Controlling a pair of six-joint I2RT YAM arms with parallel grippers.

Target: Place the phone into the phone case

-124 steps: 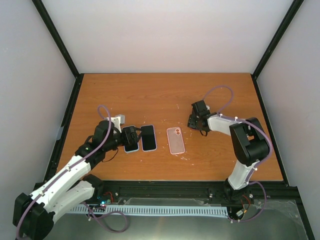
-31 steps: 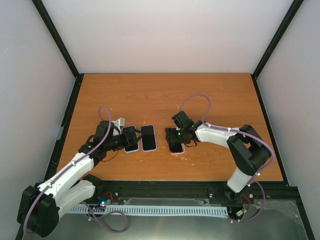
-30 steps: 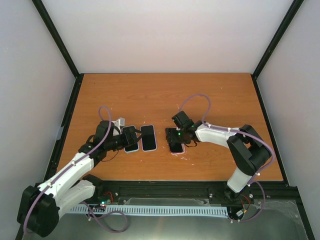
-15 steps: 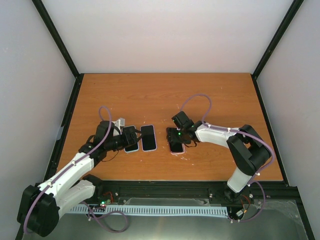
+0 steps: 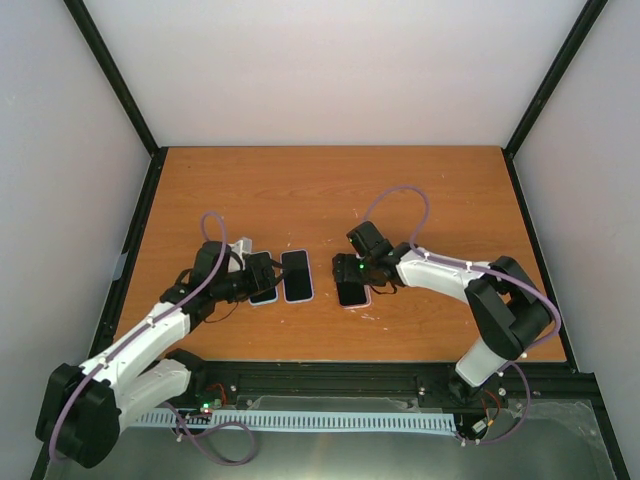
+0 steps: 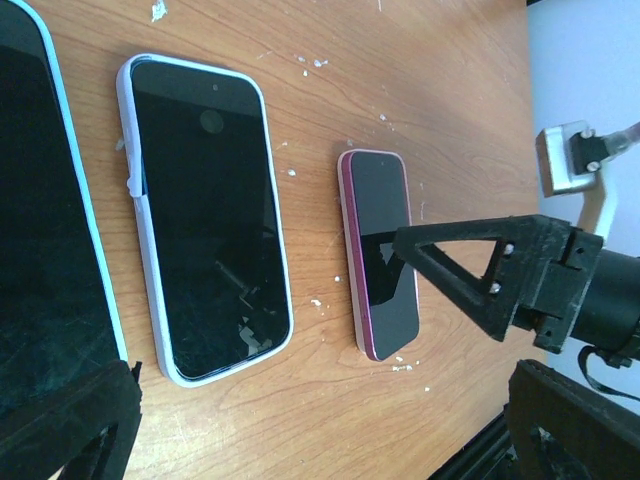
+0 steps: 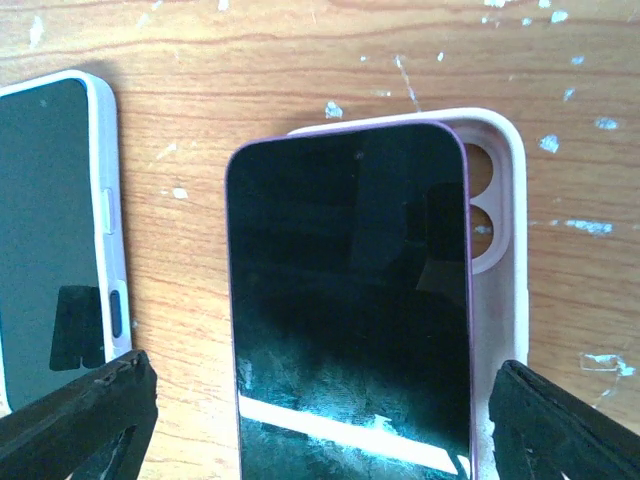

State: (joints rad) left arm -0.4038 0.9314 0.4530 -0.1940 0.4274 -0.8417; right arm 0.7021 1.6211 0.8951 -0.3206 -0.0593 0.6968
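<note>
We read the right jaws as spread wide, straddling the phone (image 7: pixel 350 290) with a gap on each side, so nothing is gripped. The phone lies screen-up on top of the phone case (image 7: pixel 498 320) but isn't seated. It's offset sideways, so the case's camera cut-outs and one long wall stick out past it. The pair sits near the middle of the desk (image 5: pixel 330 190), slightly toward the near edge. The left jaws are also wide open and empty, over a blue-edged phone (image 6: pixel 40 250) on the left-edge side. We see a white-cased phone (image 6: pixel 205 220) just beside it, between it and the case.
</note>
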